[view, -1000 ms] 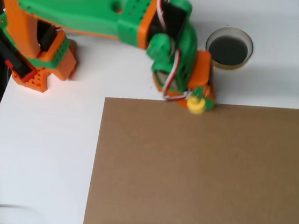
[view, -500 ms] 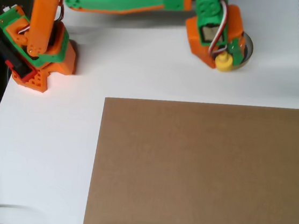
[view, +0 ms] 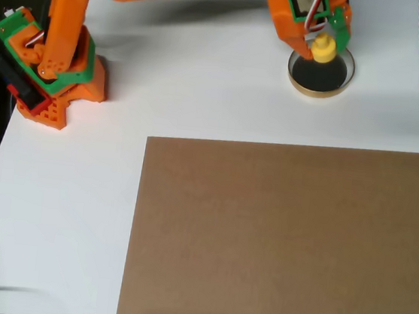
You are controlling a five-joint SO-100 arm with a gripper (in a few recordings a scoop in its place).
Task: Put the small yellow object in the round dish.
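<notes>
In the overhead view the round dish (view: pixel 321 73), tan-rimmed with a black inside, sits on the white table at the upper right. The small yellow object (view: pixel 324 49) is held in my gripper (view: pixel 325 44), which is shut on it. The piece hangs over the far part of the dish. Whether it touches the dish floor I cannot tell. My green and orange arm reaches in from the top left and hides the dish's far rim.
The arm's orange base (view: pixel 48 82) stands at the left on the white table (view: pixel 201 95). A large brown board (view: pixel 280 237) covers the lower right of the table. The table's right edge lies just beyond the dish.
The gripper carried the yellow piece from the board's top edge up and to the right, and now holds it over the dish's far part.
</notes>
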